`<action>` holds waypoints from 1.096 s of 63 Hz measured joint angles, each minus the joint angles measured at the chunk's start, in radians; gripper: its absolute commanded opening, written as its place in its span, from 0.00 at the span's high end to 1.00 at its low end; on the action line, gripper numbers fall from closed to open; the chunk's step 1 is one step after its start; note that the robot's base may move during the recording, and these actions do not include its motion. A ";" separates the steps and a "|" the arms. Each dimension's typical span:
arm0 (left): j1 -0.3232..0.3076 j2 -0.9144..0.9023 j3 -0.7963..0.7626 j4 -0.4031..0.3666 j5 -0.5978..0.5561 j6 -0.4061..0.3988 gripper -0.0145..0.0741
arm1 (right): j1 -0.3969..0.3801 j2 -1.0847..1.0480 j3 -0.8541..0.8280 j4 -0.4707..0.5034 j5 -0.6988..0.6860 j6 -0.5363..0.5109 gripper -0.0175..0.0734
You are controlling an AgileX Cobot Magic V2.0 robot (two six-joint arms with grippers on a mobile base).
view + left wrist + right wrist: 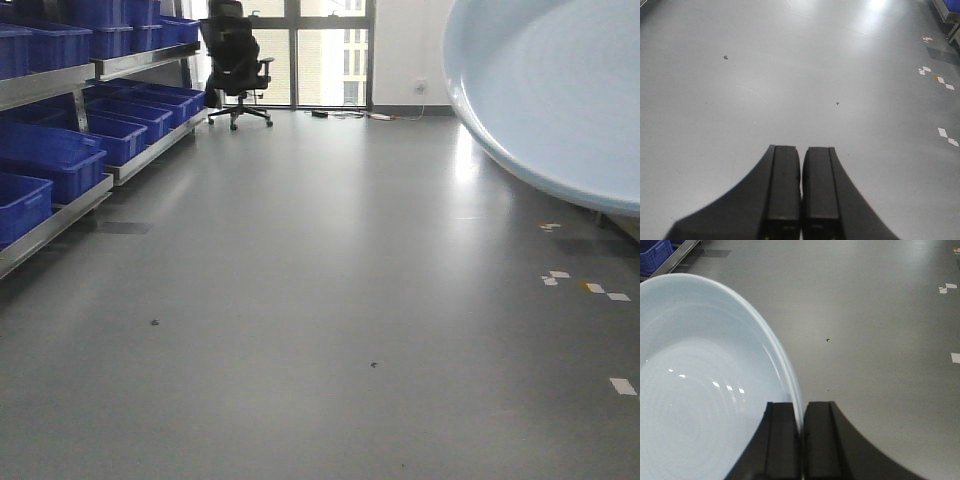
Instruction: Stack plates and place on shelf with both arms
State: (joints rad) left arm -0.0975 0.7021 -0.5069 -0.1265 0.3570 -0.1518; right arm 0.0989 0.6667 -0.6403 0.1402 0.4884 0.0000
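Our right claw is pinching the plate by its rim, with it spreading out to the claw's left; our left claw is hanging closed, empty, above the floor.

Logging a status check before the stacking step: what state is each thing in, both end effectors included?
plate: lifted, gripped at its rim
right end effector: shut on the plate
left end effector: shut, holding nothing
blue bins: sitting on the metal rack
office chair: upright, unoccupied
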 measured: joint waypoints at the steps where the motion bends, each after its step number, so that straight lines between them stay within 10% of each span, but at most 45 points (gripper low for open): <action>1: 0.000 0.000 0.000 0.000 0.000 0.000 0.72 | 0.000 0.000 0.000 0.000 0.000 0.000 0.75; 69: 0.000 0.000 0.000 0.000 0.000 0.000 0.72 | 0.000 0.000 0.000 0.000 0.000 0.000 0.75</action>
State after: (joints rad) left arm -0.0975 0.7021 -0.5069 -0.1265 0.3570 -0.1518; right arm 0.0989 0.6667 -0.6403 0.1402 0.4884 0.0000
